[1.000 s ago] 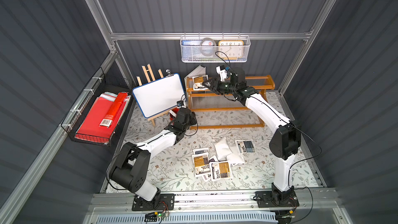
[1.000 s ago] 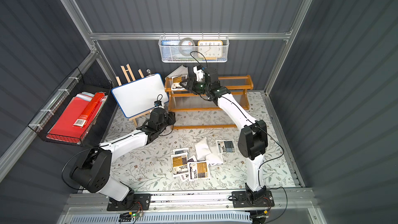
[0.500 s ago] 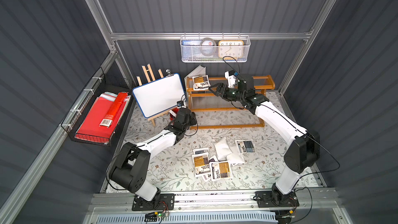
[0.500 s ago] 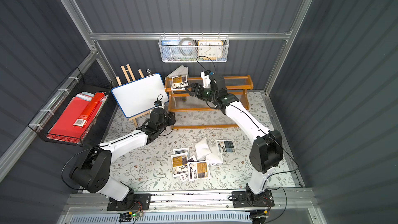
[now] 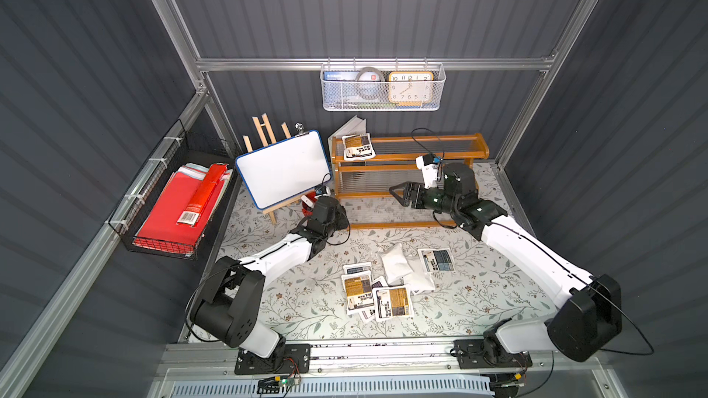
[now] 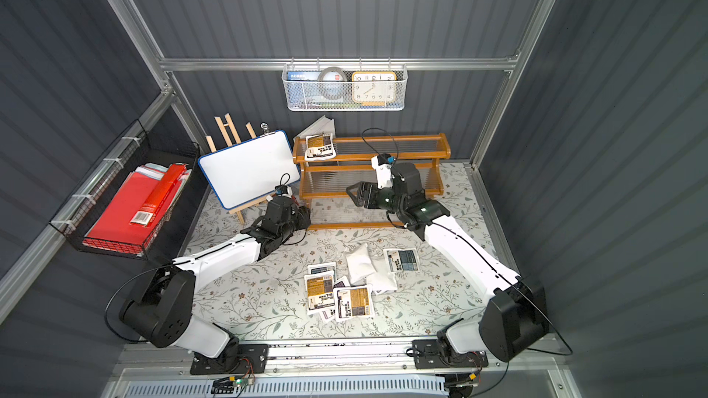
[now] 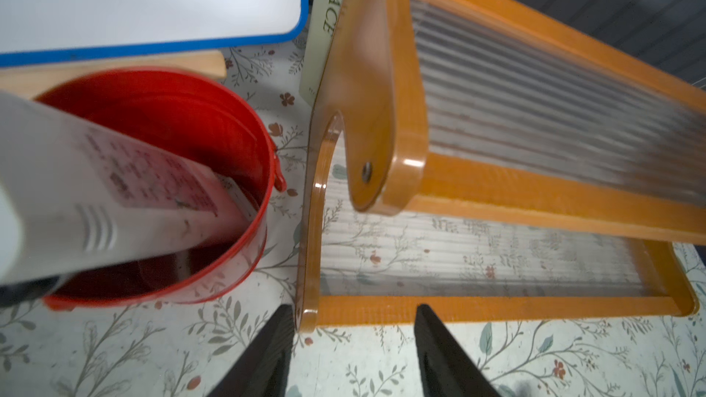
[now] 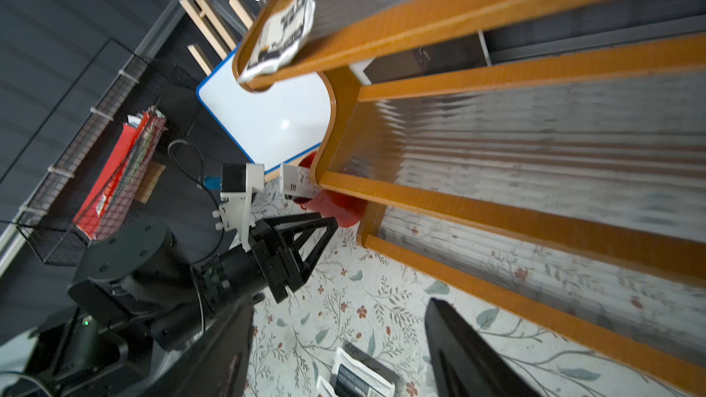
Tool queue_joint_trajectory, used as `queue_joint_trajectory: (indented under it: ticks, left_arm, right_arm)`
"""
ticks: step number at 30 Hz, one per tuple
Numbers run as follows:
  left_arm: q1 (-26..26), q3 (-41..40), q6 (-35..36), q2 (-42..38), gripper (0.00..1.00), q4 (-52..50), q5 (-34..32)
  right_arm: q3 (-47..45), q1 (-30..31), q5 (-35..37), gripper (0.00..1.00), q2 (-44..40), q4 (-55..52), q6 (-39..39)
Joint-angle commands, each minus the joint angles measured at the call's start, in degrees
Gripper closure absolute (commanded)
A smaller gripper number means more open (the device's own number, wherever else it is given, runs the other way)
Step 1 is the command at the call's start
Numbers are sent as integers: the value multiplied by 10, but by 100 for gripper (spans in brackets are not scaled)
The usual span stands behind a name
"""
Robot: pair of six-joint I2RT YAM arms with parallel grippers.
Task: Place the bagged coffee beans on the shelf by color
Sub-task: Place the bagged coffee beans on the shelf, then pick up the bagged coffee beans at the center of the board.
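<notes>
Amber pouch (image 5: 358, 146) sits on the shelf (image 5: 406, 155), top tier, left end; we read that tier as amber's. Right hand (image 5: 395, 196) spread, empty, by the middle tier. Left hand (image 7: 353, 311) spread, empty, at shelf foot. Remaining pouches (image 5: 394, 266) heaped on bench (image 5: 306, 300).

I count nine pouches. One shelf pouch (image 5: 359, 146) sits on the single three-tier shelf (image 5: 398, 157). Eight are heaped mid-worktop (image 5: 299, 300): two amber pouches (image 5: 358, 292), two blue-grey pouches (image 5: 436, 260), two white-backed pouches (image 5: 394, 262), one peeking pouch (image 5: 379, 284) and one buried pouch (image 5: 366, 313), labels unreadable. Overlap makes that eight shaky. One whiteboard (image 5: 283, 172), one easel (image 5: 264, 130), one book (image 5: 350, 126). One red bucket (image 7: 172, 116) with one white box (image 7: 95, 192) in it. One mesh basket (image 5: 344, 99) holding one clock (image 5: 410, 88) and one tape roll (image 5: 369, 76). One wire basket (image 5: 164, 250); red folders (image 5: 168, 208) inside, number can't tell. Mine: two left fingers (image 7: 267, 353), two right fingers (image 8: 466, 349).
</notes>
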Motion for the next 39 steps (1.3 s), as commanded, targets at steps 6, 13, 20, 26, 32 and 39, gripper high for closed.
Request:
queue_joint_trajectory:
  ticks: [6, 13, 20, 26, 32, 39]
  left_arm:
    - [-10, -29, -20, -61, 45, -105, 19]
    - [-33, -43, -52, -68, 44, -160, 59]
    - [-63, -42, -60, -17, 44, -186, 122]
    - [-93, -57, -79, 0, 44, -181, 144]
    - [-98, -47, -93, 18, 44, -201, 105]
    - [-98, -33, -96, 49, 46, -239, 61]
  right_arm:
    - [-62, 72, -110, 26, 48, -35, -102]
    - [-63, 91, -157, 31, 153, -101, -191]
    - [-71, 108, -180, 33, 204, -123, -229]
    - [-50, 126, -190, 36, 259, -120, -224]
    - [-45, 129, -210, 39, 271, -106, -230]
    - [-39, 137, -209, 45, 272, -92, -226]
